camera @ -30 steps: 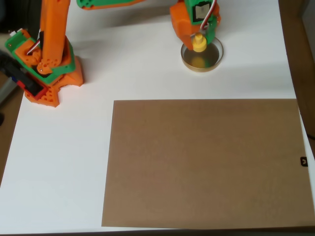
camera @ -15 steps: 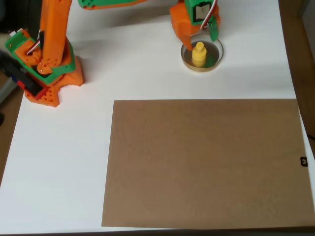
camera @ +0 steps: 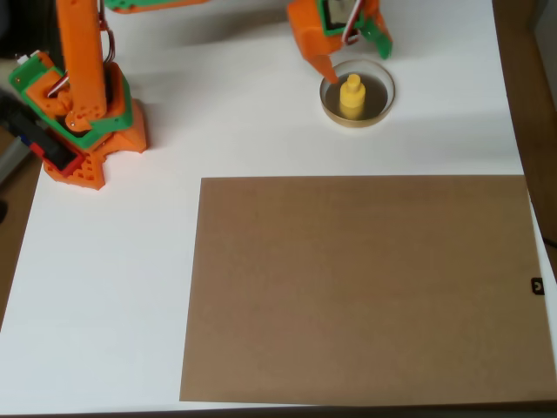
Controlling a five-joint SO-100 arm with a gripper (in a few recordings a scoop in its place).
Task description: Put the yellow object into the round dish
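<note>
Overhead view: yellow object [camera: 352, 94] stands upright inside the round dish [camera: 358, 91], knob up, slightly left of the dish centre, nothing touching it. Dish sits on the white table [camera: 261, 131] near the top edge, right of centre. Gripper [camera: 352, 52] is just above the dish in the picture, at the top edge, jaws spread apart and holding nothing: the orange finger [camera: 320, 63] points down toward the left rim of the dish, its tip at or just over the rim, and the green finger [camera: 379, 39] sits off to the upper right, apart from the dish. Yellow object lies below the gap between the two fingers, near the orange tip but not touching it; can't tell height of the gripper over the dish from this angle. Arm base [camera: 78, 122], orange and green, stands at the left side of the table, well apart from the dish, with the arm reaching across the top of the frame. A large brown sheet [camera: 361, 292] lies flat over the lower right of the table, its top edge below the dish and apart from it.
</note>
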